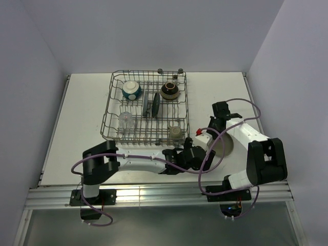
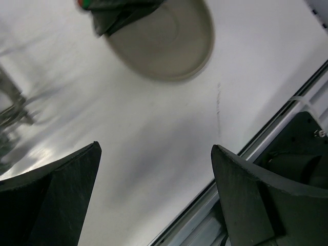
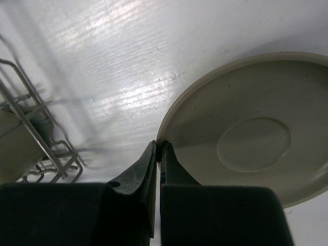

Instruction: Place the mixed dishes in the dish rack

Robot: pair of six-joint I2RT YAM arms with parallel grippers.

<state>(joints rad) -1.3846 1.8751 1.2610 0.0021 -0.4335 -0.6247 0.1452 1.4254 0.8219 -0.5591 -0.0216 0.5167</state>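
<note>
The grey wire dish rack (image 1: 109, 105) stands at the back middle of the table. It holds the teal bowl (image 1: 131, 90), the dark brown bowl (image 1: 169, 90), upright plates (image 1: 152, 104), the clear glass (image 1: 126, 122) and the olive-grey mug (image 1: 175, 132). The beige plate (image 1: 226, 148) lies right of the rack. It also shows in the right wrist view (image 3: 246, 133) and the left wrist view (image 2: 164, 43). My right gripper (image 3: 160, 148) is shut on the plate's left rim. My left gripper (image 2: 156, 151) is open and empty over bare table, just left of the plate.
The rack's near right corner (image 3: 46, 148) is close to the left of my right gripper. The table's front metal rail (image 2: 266, 133) runs close by my left gripper. My two grippers (image 1: 201, 154) are near each other.
</note>
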